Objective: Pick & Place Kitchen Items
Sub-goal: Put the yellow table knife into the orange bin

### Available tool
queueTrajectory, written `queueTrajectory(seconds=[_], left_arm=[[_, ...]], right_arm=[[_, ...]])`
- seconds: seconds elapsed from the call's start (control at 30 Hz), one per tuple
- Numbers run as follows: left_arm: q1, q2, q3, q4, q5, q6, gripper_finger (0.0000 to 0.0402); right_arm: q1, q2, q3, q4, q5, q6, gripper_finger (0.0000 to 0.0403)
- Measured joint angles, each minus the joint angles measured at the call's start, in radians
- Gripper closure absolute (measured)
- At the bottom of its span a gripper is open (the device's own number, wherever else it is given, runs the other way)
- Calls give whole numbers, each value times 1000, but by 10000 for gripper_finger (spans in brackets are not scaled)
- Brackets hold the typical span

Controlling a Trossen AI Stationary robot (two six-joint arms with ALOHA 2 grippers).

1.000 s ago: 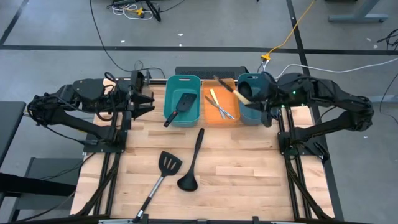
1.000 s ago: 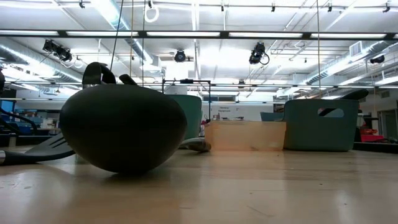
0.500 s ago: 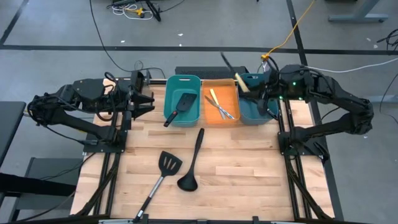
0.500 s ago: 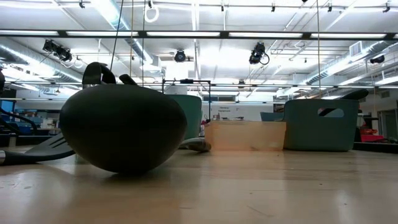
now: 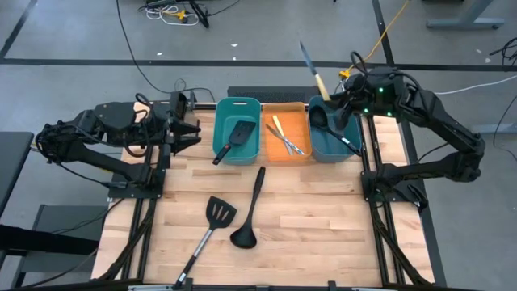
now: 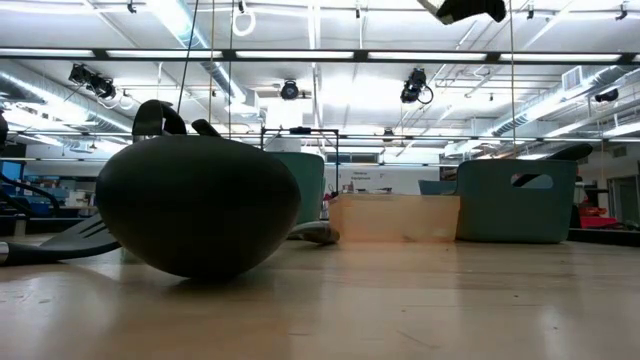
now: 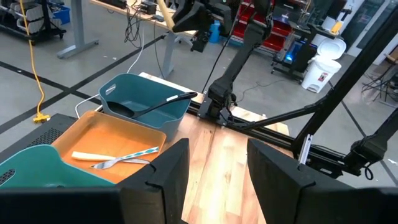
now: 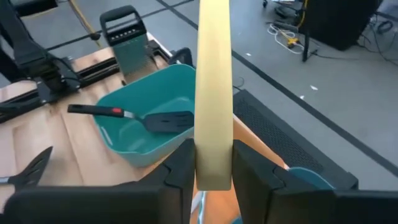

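My right gripper (image 5: 329, 94) is high above the right teal bin (image 5: 329, 139), shut on a utensil with a cream handle (image 5: 321, 83) and a dark end (image 5: 305, 55); the gripper also shows in the right wrist view (image 8: 213, 163). A black ladle (image 5: 321, 119) lies in that bin. A black slotted spatula (image 5: 237, 134) lies in the left teal bin (image 5: 239, 105), its handle over the near rim. Another cream-handled utensil and a fork with a teal-patterned handle (image 5: 283, 133) lie in the orange bin (image 5: 300, 153). Another ladle (image 5: 247, 217) and another spatula (image 5: 215, 218) lie on the table. My left gripper (image 7: 214, 168) is open at the far left. My right gripper pinches the utensil's cream handle (image 8: 213, 149) between its two fingers, one on each flat side. The handle sticks out past the fingertips, and its dark end points up and toward the far edge. The utensil is lifted clear of the bins.
The three bins stand side by side along the far edge. In the low view the table ladle's bowl (image 6: 200, 205) stands close and large. Bare wood lies on the near right of the table (image 5: 323, 218).
My right gripper has gone toward the far edge, carrying the cream-handled utensil. The utensil has swung from slanting over the orange bin to pointing up and away. The ladle in the bin now shows.
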Motion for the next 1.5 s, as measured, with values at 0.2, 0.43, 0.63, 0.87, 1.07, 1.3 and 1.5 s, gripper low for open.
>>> queueTrajectory(seconds=[0.2,0.43,0.63,0.87,1.07,1.3,1.5], left_arm=[[0,0,0,9,0,2,235],[0,0,0,9,0,0,235],[0,0,0,15,-3,0,235],[0,0,0,37,-4,1,235],[0,0,0,36,-4,2,235],[0,0,0,36,-4,2,235],[0,0,0,35,-4,3,235]], right_arm=[[-55,0,0,-13,-11,5,311],[-85,14,0,-28,-12,38,311],[-89,84,0,-59,-11,78,310],[-89,182,0,-74,0,112,311],[-89,229,0,-72,17,118,311],[-88,230,0,-80,17,136,311],[-88,230,-107,-48,16,165,311]])
